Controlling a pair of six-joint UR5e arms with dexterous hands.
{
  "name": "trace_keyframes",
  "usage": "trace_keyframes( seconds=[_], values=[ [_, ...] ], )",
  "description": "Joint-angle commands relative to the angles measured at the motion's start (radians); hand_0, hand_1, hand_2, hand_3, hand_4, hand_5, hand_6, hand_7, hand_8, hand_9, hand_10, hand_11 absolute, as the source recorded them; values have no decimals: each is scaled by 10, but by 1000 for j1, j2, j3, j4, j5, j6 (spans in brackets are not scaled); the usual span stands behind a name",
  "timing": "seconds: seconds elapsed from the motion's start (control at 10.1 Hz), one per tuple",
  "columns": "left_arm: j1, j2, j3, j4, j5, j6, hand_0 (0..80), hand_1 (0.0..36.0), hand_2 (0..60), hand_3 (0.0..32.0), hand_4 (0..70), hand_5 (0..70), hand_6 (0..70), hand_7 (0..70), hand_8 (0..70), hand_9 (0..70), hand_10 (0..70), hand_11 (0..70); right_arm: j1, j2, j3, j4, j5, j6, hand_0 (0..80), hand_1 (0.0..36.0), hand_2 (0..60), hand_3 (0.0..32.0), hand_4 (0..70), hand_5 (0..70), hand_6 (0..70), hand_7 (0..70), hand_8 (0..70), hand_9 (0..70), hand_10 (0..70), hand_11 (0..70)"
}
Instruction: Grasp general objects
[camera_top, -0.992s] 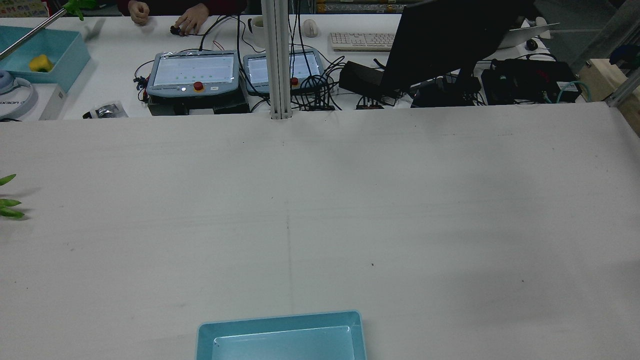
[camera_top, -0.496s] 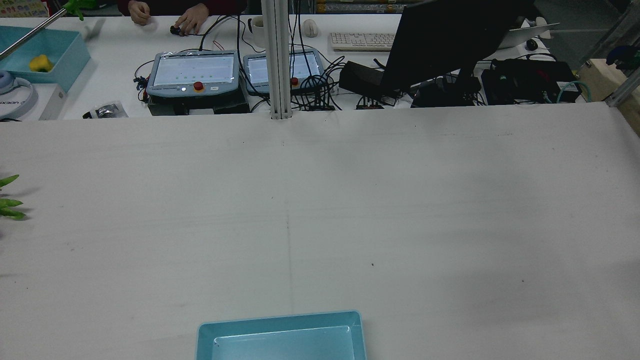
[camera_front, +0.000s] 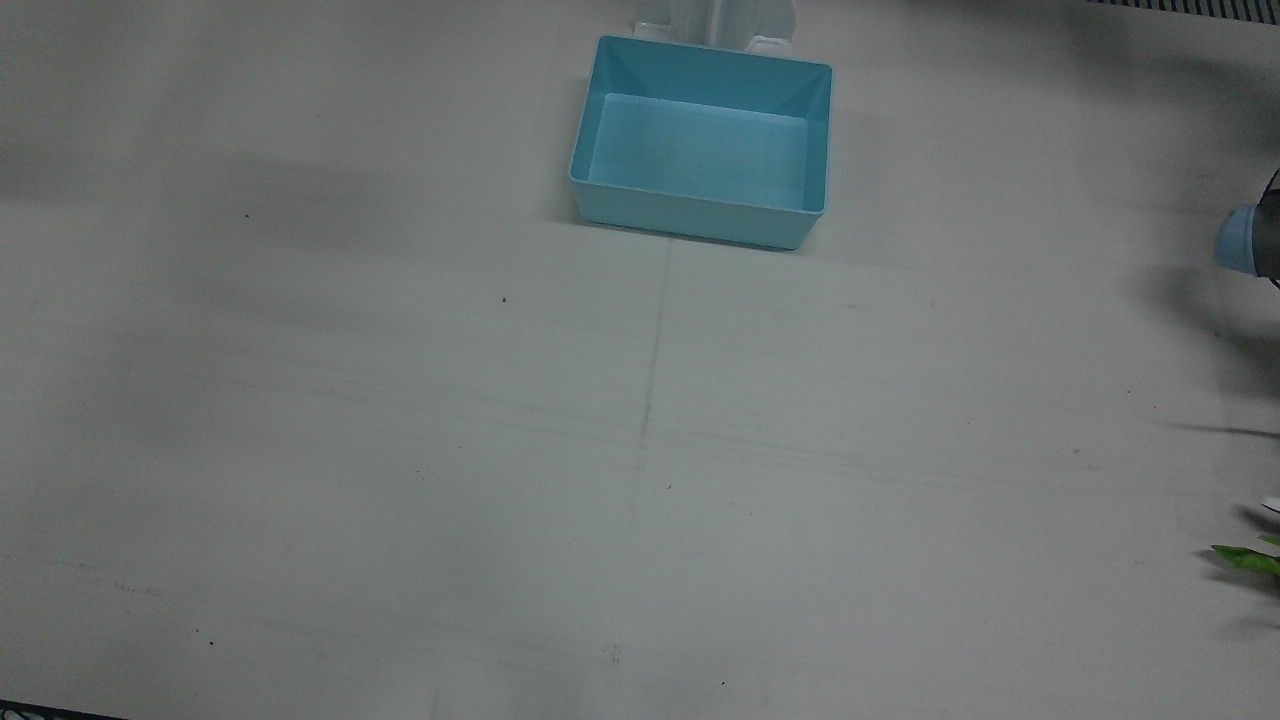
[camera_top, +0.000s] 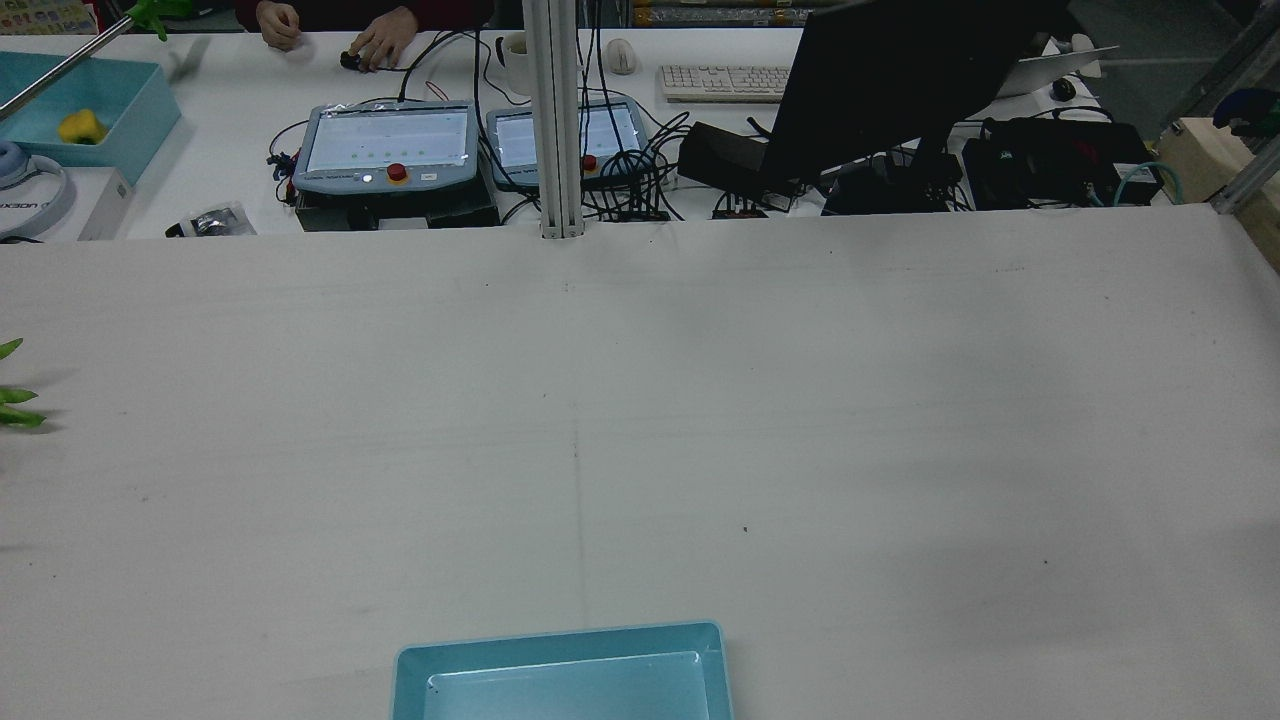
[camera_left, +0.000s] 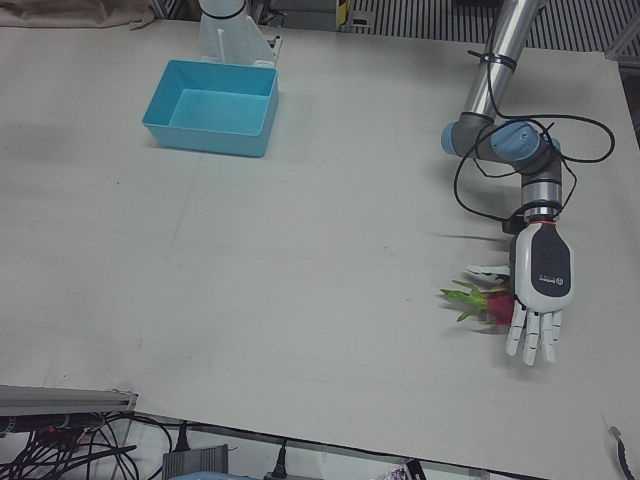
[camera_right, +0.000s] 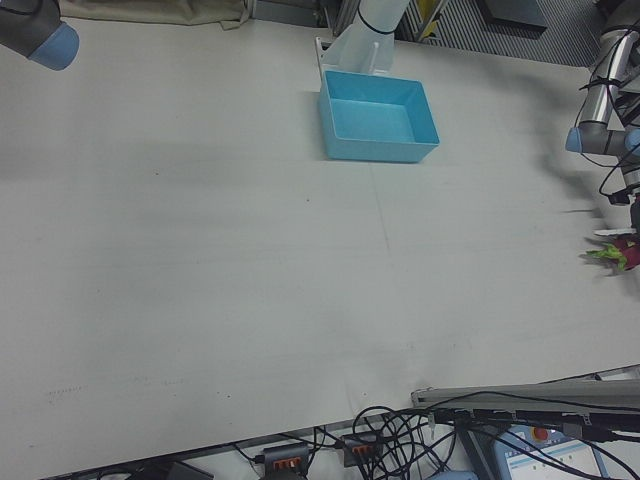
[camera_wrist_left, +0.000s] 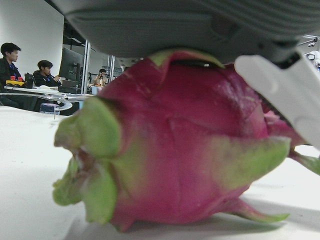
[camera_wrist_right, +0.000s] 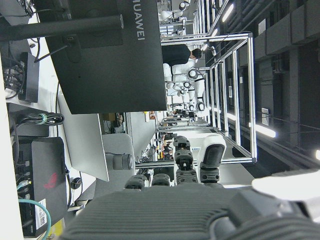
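Hovering palm-down over the magenta, green-scaled dragon fruit (camera_left: 487, 303) resting at the white table's (camera_left: 300, 260) far left edge, the white left hand (camera_left: 537, 290) keeps fingers spread, grasping nothing, seemingly lining up; the right hand's (camera_wrist_right: 210, 212) state I cannot tell.

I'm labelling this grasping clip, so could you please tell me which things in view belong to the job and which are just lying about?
Belonging to the job:
- dragon fruit
- left hand, fingers spread above the fruit
- blue bin, nothing in it

Just lying about:
- monitor
- keyboard
- teach pendants
- second bin holding a yellow object
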Motion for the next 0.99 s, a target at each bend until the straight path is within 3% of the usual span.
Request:
trace_keyframes(
  seconds=[0.0,0.3,0.69,0.79,0.89],
  values=[
    [0,15,-30,7,-9,-2,480,104,0,0,74,32,46,42,4,0,41,68,0,0,0,0,0,0,0,0,0,0,0,0,0,0,0,0,0,0],
    [2,13,-16,1,-9,7,481,106,0,0,73,36,48,41,4,0,41,68,0,0,-1,0,0,0,0,0,0,0,0,0,0,0,0,0,0,0],
    [2,13,-18,4,-33,9,484,107,0,0,123,66,72,55,12,0,52,84,0,0,-1,0,0,0,0,0,0,0,0,0,0,0,0,0,0,0],
    [3,13,-16,4,-36,10,485,109,0,0,144,78,82,78,23,1,67,104,0,0,-1,0,0,0,0,0,0,0,0,0,0,0,0,0,0,0],
    [3,13,-15,4,-38,10,480,105,0,0,169,123,113,133,51,12,114,172,0,0,-1,0,0,0,0,0,0,0,0,0,0,0,0,0,0,0]
  ],
)
